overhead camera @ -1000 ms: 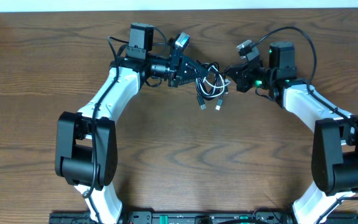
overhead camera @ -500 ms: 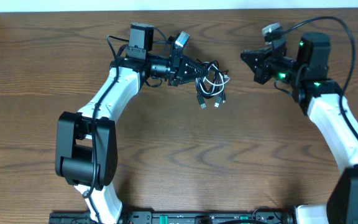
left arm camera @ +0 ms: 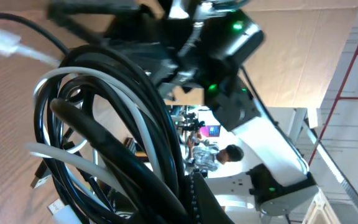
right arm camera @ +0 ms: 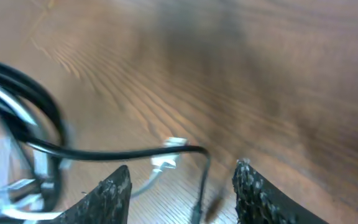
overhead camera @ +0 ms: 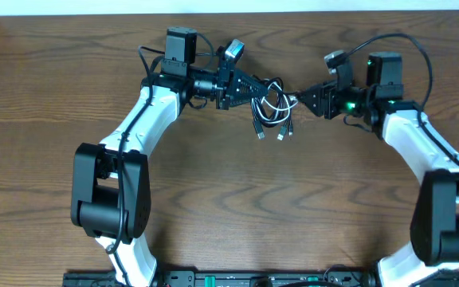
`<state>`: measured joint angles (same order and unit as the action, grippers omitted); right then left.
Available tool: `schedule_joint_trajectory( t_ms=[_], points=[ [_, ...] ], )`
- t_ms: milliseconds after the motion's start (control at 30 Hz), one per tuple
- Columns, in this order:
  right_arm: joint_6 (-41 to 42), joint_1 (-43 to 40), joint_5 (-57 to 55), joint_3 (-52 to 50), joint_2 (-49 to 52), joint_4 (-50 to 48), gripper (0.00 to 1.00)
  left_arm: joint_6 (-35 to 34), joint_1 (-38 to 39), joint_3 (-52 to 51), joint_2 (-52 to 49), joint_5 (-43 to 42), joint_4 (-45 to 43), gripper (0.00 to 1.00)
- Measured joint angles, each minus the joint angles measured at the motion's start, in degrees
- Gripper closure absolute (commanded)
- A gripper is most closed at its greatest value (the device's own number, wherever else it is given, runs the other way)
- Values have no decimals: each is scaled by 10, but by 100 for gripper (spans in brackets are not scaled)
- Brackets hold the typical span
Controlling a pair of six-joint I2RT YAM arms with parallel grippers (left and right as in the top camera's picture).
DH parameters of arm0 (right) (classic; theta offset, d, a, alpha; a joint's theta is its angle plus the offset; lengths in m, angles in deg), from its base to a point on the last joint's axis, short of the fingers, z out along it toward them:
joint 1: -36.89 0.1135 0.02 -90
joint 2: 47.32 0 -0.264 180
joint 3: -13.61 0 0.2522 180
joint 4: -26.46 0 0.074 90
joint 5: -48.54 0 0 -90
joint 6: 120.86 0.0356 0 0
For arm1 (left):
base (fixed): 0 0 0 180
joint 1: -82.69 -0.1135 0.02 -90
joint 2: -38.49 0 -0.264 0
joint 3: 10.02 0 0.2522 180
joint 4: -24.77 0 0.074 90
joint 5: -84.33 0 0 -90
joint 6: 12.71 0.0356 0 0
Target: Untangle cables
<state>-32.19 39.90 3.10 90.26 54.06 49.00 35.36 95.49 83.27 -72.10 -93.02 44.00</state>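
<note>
The black and white cables (overhead camera: 271, 106) hang in one tangled bundle of loops at the top middle of the table, their plug ends dangling toward the wood. My left gripper (overhead camera: 252, 88) is shut on the bundle's left side; in the left wrist view the black and white loops (left arm camera: 114, 134) fill the lower left of the frame. My right gripper (overhead camera: 303, 99) is open just right of the bundle. In the right wrist view a black cable strand (right arm camera: 135, 151) and a white plug end (right arm camera: 169, 155) lie between and ahead of the open fingers (right arm camera: 182, 186).
The wooden table (overhead camera: 229, 207) stretches toward me below the bundle. Both white arms curve in from the front corners. A black rail runs along the table's front edge (overhead camera: 213, 279).
My right gripper drew back to the right and up, then came back in to the bundle's right edge. The left gripper and the bundle barely moved.
</note>
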Motion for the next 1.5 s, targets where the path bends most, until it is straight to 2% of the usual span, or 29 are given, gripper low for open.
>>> schedule_joint_trajectory(
  t_ms=[233,367,433,500,567,733,767,933,1167,1500],
  points=[
    [-19,0,17,0,45,-15,47,-103,0,0,0,-7,-94,92],
    [-23,3,30,0,66,-56,47,-192,0,-1,0,-10,-212,93],
    [-21,7,33,0,75,-81,50,-230,0,0,1,-10,-262,93],
    [-13,14,34,0,86,-115,55,-280,0,0,3,-11,-325,93],
    [-1,20,29,0,93,-142,64,-318,0,0,6,-10,-365,93],
    [32,26,3,0,96,-185,96,-377,0,0,13,-12,-396,92],
    [39,26,-1,0,96,-190,99,-384,0,0,14,-12,-397,93],
    [76,14,-3,0,96,-190,99,-390,0,0,14,-11,-401,92],
    [129,-36,58,-1,77,-189,99,-342,0,0,14,-11,-400,92],
    [165,-55,108,-1,-92,-192,99,-289,0,0,14,-13,-403,93]
  ],
)
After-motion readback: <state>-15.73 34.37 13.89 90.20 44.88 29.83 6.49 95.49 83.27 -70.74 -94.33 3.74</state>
